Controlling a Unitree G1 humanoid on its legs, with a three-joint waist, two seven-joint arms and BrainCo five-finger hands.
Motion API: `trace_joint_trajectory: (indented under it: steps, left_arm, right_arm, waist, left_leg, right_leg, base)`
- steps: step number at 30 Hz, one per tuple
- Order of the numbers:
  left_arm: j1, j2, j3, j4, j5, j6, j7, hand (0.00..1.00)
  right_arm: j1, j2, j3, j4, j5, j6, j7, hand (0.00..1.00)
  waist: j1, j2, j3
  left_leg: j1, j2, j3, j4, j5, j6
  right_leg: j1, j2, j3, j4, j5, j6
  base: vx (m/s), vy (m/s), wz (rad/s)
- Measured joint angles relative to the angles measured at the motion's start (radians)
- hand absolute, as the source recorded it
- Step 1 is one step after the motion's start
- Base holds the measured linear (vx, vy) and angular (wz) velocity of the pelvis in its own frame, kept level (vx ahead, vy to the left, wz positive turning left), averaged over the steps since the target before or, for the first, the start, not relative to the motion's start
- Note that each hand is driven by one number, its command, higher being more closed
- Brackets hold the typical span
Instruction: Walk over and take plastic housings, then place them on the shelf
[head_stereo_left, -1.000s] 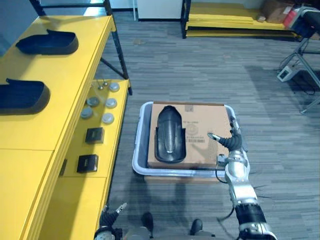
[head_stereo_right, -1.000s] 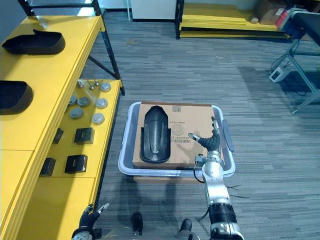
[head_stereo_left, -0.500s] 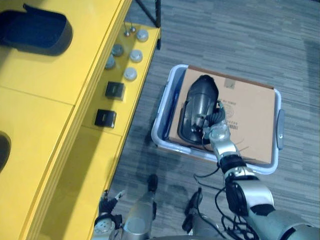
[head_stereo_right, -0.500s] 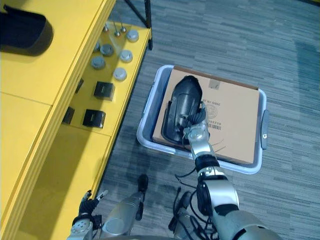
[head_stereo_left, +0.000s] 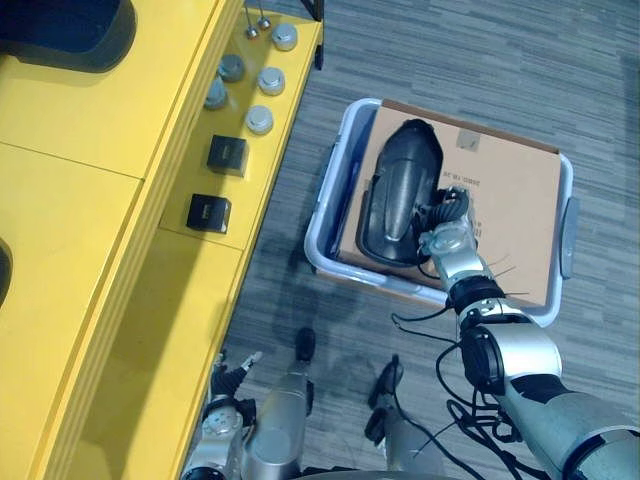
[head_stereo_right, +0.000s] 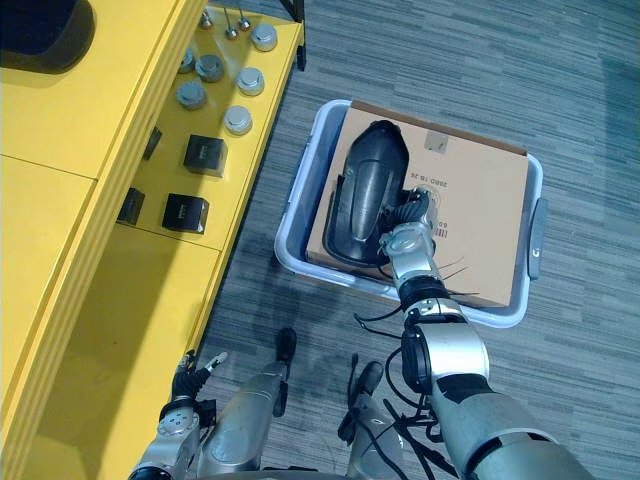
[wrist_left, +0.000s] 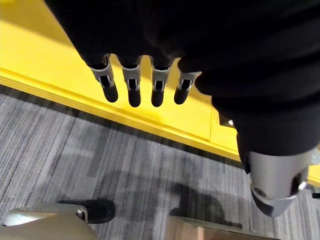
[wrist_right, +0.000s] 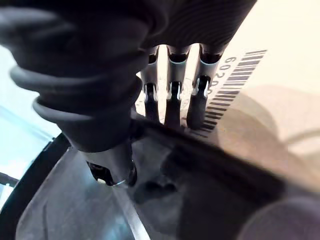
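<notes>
Black plastic, the housing (head_stereo_left: 398, 195) lies on a cardboard box (head_stereo_left: 510, 200) that sits in a pale bin (head_stereo_left: 322, 225) on the grey carpet (head_stereo_left: 480, 60), just beside the yellow shelf (head_stereo_left: 80, 250). In the head views the right hand (head_stereo_left: 447, 218) is at the housing's right edge, touching it, while the left hand (head_stereo_left: 228, 375) hangs low by the shelf's front. A second housing (head_stereo_left: 70, 25) rests on the shelf's top level; small black boxes (head_stereo_left: 226, 155) and round caps (head_stereo_left: 262, 118) lie on the lower level. The left wrist view shows that hand's fingers (wrist_left: 131, 87) straight, side by side and holding nothing, above the carpet by the shelf edge. The right wrist view shows the fingers (wrist_right: 172, 100) outside the housing's wall, against the box's barcode label (wrist_right: 235, 75), and the thumb (wrist_right: 112, 160) inside it, pinching the wall.
</notes>
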Motion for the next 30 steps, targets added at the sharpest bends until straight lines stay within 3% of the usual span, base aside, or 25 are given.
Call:
trace_joint_trajectory:
  steps: [10, 14, 19, 24, 30]
  left_arm:
    - [-0.001, -0.004, -0.015, 0.012, -0.009, 0.000, -0.002, 0.00]
    - [0.000, -0.004, -0.015, 0.011, -0.010, 0.000, -0.002, 0.00]
    - [0.024, -0.013, -0.019, -0.061, -0.009, 0.001, -0.002, 0.00]
    - [0.099, -0.023, -0.034, -0.320, -0.005, -0.005, -0.001, 0.00]
    - [0.148, -0.054, -0.057, -0.819, 0.041, -0.043, 0.032, 0.00]
  right_arm:
    - [0.029, 0.008, -0.001, -0.023, 0.054, -0.009, -0.001, 1.00]
    - [0.101, 0.023, -0.001, -0.135, 0.062, -0.009, -0.006, 1.00]
    - [0.266, 0.051, 0.007, -0.408, 0.057, -0.014, -0.023, 1.00]
    - [0.448, 0.080, 0.029, -0.675, -0.012, -0.039, -0.060, 1.00]
    - [0.563, 0.110, 0.055, -0.928, -0.093, -0.049, -0.095, 1.00]
  waist:
    - [-0.007, -0.002, 0.000]
    - [-0.012, -0.003, -0.001]
    - [-0.026, -0.007, -0.003]
    - [-0.054, -0.038, -0.053]
    - [-0.079, -0.034, -0.117]
  left_leg:
    - [0.059, -0.005, -0.003, -0.082, 0.044, -0.005]
    - [0.075, -0.006, -0.007, -0.119, 0.068, -0.006]
    - [0.099, -0.002, -0.004, -0.131, 0.071, -0.005]
    - [0.108, -0.002, -0.012, -0.157, 0.074, -0.009]
    - [0.131, -0.011, -0.034, -0.157, 0.073, -0.010]
  right_leg:
    - [0.022, -0.001, -0.001, -0.003, 0.000, 0.000]
    - [0.023, -0.002, -0.001, -0.005, 0.000, 0.000]
    - [0.040, -0.005, 0.003, -0.004, -0.004, 0.005]
    - [0.039, -0.003, -0.002, -0.001, -0.022, 0.022]
    - [0.077, -0.006, -0.029, -0.004, -0.038, 0.028]
  base:
    - [0.00, 0.006, 0.02]
    - [-0.01, 0.011, 0.02]
    - [-0.01, 0.010, -0.01]
    - [0.03, -0.003, 0.03]
    - [0.07, -0.005, 0.13]
